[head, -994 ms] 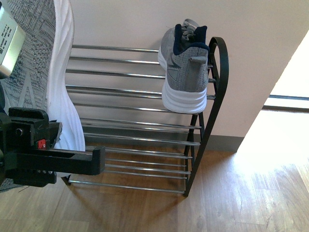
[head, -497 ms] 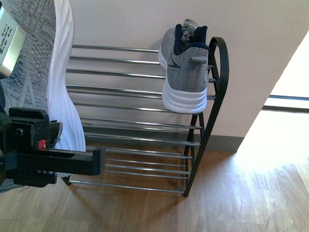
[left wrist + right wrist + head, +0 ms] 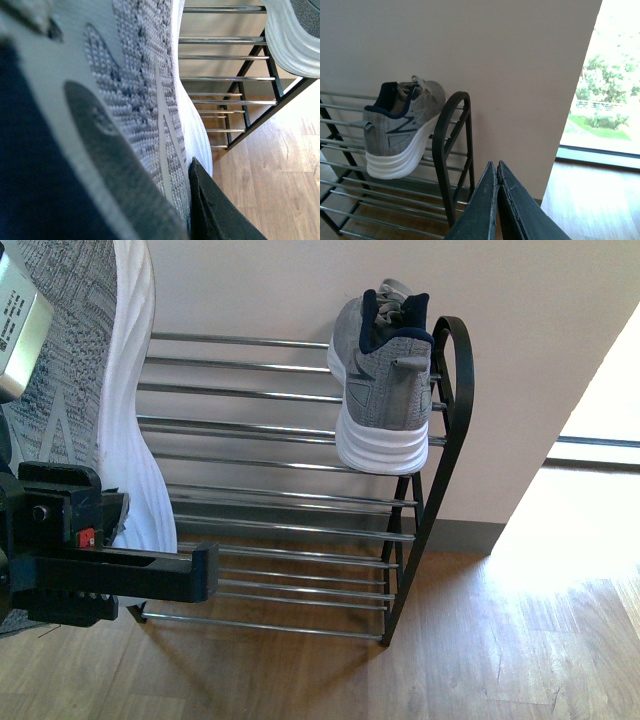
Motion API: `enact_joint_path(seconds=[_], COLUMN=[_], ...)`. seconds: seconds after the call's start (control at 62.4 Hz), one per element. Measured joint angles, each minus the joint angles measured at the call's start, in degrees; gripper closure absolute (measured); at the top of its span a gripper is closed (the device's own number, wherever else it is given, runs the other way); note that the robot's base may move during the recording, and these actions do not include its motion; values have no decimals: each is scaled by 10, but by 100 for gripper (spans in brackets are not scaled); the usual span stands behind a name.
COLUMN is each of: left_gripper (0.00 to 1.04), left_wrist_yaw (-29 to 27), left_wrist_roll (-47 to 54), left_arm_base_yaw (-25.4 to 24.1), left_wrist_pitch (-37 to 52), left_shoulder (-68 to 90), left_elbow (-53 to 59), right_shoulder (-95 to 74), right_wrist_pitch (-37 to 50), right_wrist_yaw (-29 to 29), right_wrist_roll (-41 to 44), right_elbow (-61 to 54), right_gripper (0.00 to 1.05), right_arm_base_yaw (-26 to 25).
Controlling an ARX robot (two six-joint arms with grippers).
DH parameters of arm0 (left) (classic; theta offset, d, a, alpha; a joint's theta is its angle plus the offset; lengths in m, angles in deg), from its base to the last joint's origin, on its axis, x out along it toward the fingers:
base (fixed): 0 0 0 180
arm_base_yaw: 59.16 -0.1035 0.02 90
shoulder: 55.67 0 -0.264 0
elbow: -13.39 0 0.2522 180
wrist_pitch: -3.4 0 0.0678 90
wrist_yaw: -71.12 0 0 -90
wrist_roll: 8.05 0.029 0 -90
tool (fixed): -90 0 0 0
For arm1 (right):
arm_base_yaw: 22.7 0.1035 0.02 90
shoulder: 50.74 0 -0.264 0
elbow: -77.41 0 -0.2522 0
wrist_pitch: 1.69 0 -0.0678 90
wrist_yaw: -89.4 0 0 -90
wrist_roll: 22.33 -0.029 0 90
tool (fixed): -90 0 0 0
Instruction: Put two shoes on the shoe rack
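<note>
Clamping the second sneaker (image 3: 90, 390), the left hand (image 3: 150, 560) is holding it near the shoe rack's (image 3: 455, 390) left end to join the first sneaker (image 3: 385, 390) sitting at the top tier's right end, while the right hand (image 3: 496, 200) is hanging closed and empty.

The front view looks down from the robot's body on the black-framed chrome-rod shoe rack (image 3: 240, 341). The left wrist view hugs a grey knit sneaker (image 3: 135, 90); the right wrist view stands back. All share the rack's right end.
</note>
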Motion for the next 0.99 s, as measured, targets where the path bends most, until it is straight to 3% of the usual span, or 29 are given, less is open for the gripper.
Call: enact_joint_path(seconds=[0.096,0.994], left_gripper=[101,101], left_wrist_yaw=[-1,-1], left_wrist_roll=[0,0], left_arm_base_yaw=[0,0], left_wrist_pitch=[0,0], left_shoulder=[0,0], left_elbow=[0,0], right_shoulder=[27,212], right_wrist_pitch=[-17,-162], right_wrist_yaw=[-1,-6], right_wrist_roll=[0,0], right_elbow=[-7,-32], right_gripper=[103,103], right_arm_base_yaw=[17,19])
